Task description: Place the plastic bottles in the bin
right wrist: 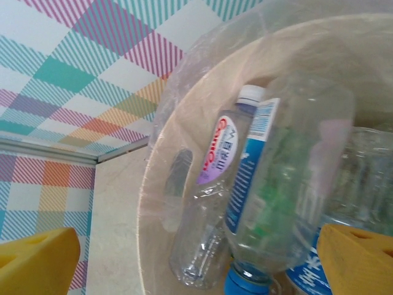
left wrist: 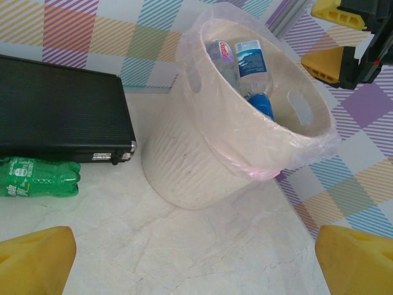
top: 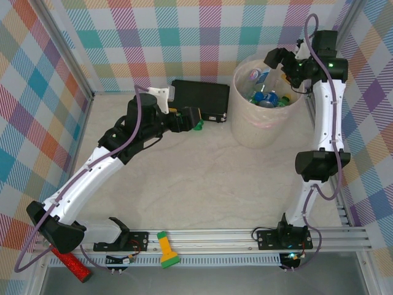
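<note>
The bin [top: 261, 129] stands at the back right, lined with a clear bag and holding several plastic bottles [top: 266, 97]. My right gripper [top: 284, 64] hangs open over its far rim with nothing between its fingers. Its wrist view looks down into the bin [right wrist: 153, 215] at a clear purple-labelled bottle [right wrist: 212, 203] and a blue-labelled bottle [right wrist: 288, 184] lying free below the open gripper [right wrist: 196, 267]. One green bottle [left wrist: 37, 178] lies on the table against the black case. My left gripper [top: 199, 120] is open and empty well above it [top: 198, 127], facing the bin [left wrist: 184, 160].
A flat black case [top: 199, 98] lies at the back, left of the bin. A yellow-green flashlight [top: 167, 249] rests on the front rail, and a red glittery cylinder [top: 70, 261] lies at the front left corner. Checkered walls close in the table.
</note>
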You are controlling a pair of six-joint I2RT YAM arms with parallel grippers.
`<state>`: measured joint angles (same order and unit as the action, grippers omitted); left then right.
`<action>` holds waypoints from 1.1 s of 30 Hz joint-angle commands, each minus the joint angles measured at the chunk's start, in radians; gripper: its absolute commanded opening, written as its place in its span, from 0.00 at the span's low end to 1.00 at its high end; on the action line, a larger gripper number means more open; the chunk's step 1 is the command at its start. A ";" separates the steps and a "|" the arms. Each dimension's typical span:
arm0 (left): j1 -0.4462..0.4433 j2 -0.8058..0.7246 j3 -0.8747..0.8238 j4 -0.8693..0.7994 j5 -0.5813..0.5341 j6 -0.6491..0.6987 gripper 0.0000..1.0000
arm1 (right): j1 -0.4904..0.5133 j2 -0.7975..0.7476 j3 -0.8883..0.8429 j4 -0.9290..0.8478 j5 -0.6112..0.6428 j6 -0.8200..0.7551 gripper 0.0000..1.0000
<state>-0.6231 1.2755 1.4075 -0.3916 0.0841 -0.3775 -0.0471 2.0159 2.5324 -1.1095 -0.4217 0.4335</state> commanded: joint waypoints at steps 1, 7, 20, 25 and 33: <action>0.008 -0.033 -0.015 -0.003 -0.017 -0.009 1.00 | 0.034 0.033 0.001 0.057 -0.018 -0.010 0.99; 0.008 -0.041 -0.020 -0.017 -0.024 -0.012 1.00 | 0.050 0.050 -0.082 0.070 -0.022 0.010 0.99; 0.012 -0.001 -0.018 -0.090 -0.079 -0.026 1.00 | 0.058 -0.042 -0.062 0.047 -0.012 -0.016 0.99; 0.045 0.051 -0.041 -0.126 -0.106 -0.091 1.00 | 0.100 -0.135 -0.079 0.015 0.023 -0.029 0.99; 0.100 0.152 -0.088 -0.121 -0.047 -0.269 1.00 | 0.249 -0.378 -0.329 0.076 0.148 -0.023 0.99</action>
<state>-0.5327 1.4078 1.3399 -0.5034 0.0093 -0.5583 0.1661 1.6985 2.2681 -1.0599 -0.3283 0.4244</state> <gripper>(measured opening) 0.996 0.988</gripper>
